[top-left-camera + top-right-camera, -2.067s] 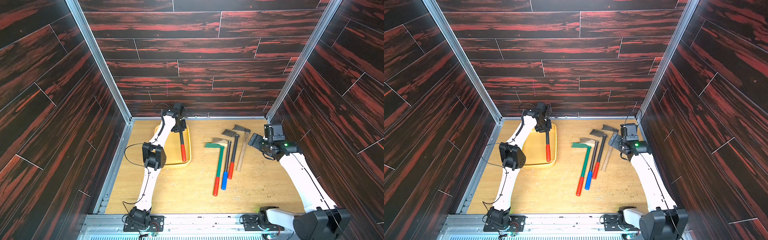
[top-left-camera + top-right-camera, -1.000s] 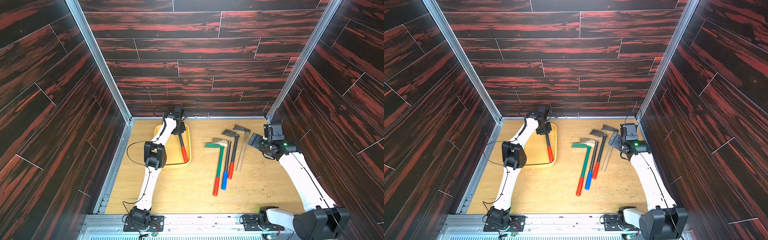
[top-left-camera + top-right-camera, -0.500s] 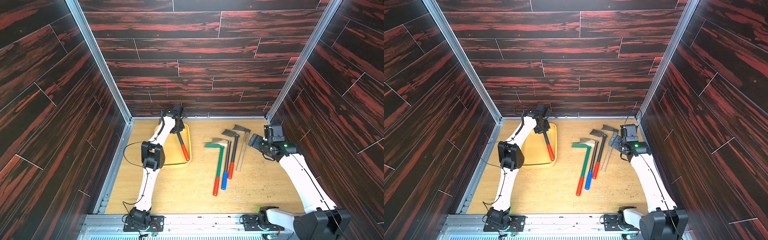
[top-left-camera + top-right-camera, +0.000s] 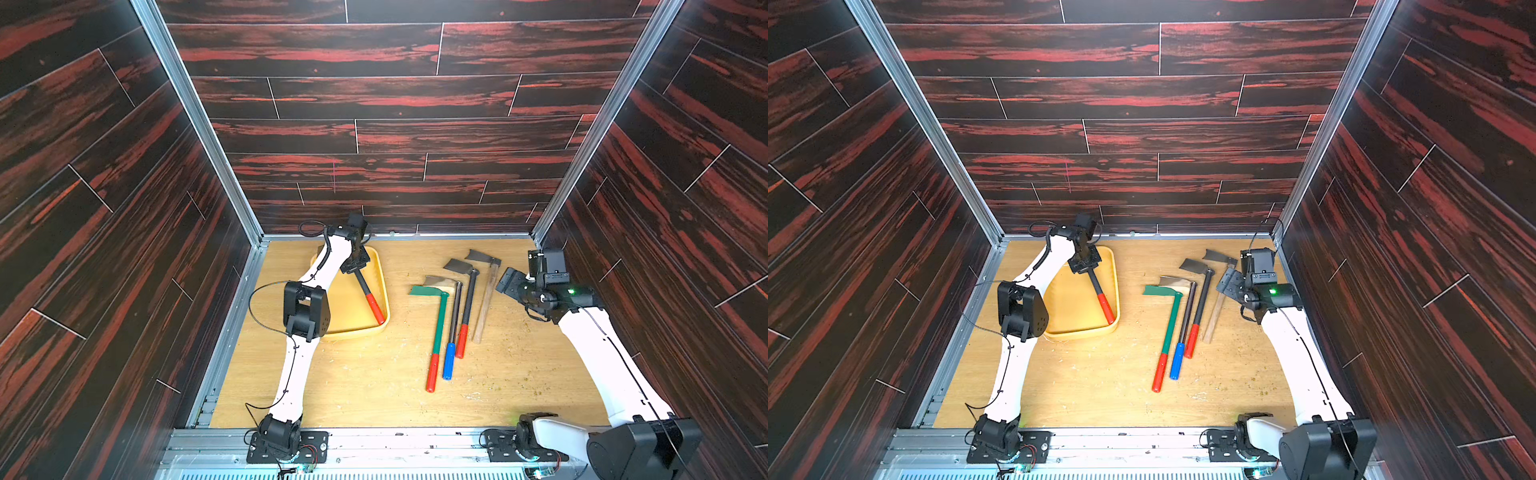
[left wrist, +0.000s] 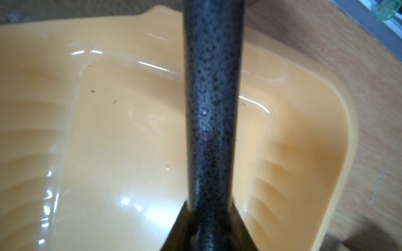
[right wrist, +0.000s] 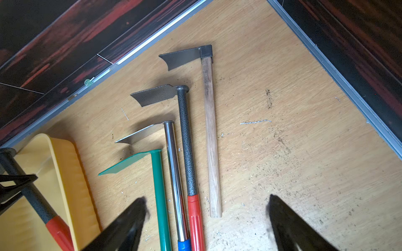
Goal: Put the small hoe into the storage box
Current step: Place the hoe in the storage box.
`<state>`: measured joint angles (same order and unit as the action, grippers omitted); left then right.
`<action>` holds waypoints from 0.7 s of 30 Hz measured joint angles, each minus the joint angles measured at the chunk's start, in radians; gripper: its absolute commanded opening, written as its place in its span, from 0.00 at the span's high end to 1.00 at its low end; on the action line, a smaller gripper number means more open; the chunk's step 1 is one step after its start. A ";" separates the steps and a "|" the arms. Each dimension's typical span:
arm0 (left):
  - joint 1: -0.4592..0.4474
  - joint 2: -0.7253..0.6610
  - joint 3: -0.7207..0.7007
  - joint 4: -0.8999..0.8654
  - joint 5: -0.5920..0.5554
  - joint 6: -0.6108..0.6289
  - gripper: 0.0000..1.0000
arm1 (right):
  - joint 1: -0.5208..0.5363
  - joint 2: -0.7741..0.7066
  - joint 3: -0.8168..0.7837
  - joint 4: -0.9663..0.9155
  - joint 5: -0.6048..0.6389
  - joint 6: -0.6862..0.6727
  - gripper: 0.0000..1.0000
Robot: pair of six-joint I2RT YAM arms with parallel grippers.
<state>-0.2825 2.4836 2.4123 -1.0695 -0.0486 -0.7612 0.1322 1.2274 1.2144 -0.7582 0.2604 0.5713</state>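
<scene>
Over the storage box (image 4: 357,332), your left fingers (image 5: 178,236) are clenched on the small hoe (image 4: 365,289), with its red grip inside a near corner. Your right fingers (image 6: 126,226) are spread near four other hoes (image 4: 453,324) on the tabletop (image 4: 374,386).

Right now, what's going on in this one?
The left claw is shut on the dark shaft of a red-gripped hoe. It holds the hoe slanted over the yellow tray, red end low by the tray's near corner, and has not let go yet. The right claw is open and holds nothing, poised beside four more hoes lying side by side on the table.
</scene>
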 measured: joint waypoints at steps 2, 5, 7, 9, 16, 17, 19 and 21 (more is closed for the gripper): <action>0.000 -0.007 -0.013 0.009 0.013 -0.009 0.91 | 0.000 0.000 0.000 0.000 0.000 0.000 0.09; 0.000 -0.025 -0.044 0.028 0.038 -0.021 0.91 | 0.000 0.000 0.000 0.000 -0.003 0.000 0.09; 0.000 -0.042 -0.077 0.047 0.051 -0.029 0.91 | 0.000 0.000 0.000 0.000 -0.003 0.000 0.09; 0.001 -0.067 -0.129 0.076 0.068 -0.037 0.91 | 0.000 0.000 0.000 0.000 -0.004 0.000 0.09; 0.002 -0.109 -0.284 0.145 0.125 -0.071 0.91 | 0.000 0.000 0.000 0.000 -0.006 0.000 0.09; 0.002 -0.109 -0.296 0.151 0.128 -0.074 0.91 | 0.000 0.000 0.000 0.000 -0.007 0.000 0.09; 0.003 -0.110 -0.314 0.162 0.130 -0.074 0.91 | 0.000 0.000 0.000 0.000 -0.007 0.000 0.09; 0.006 -0.113 -0.325 0.173 0.132 -0.074 0.91 | 0.000 0.000 0.000 0.000 -0.008 0.001 0.09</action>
<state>-0.2760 2.3707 2.0872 -0.8963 0.0837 -0.8356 0.1322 1.2274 1.2144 -0.7586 0.2523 0.5720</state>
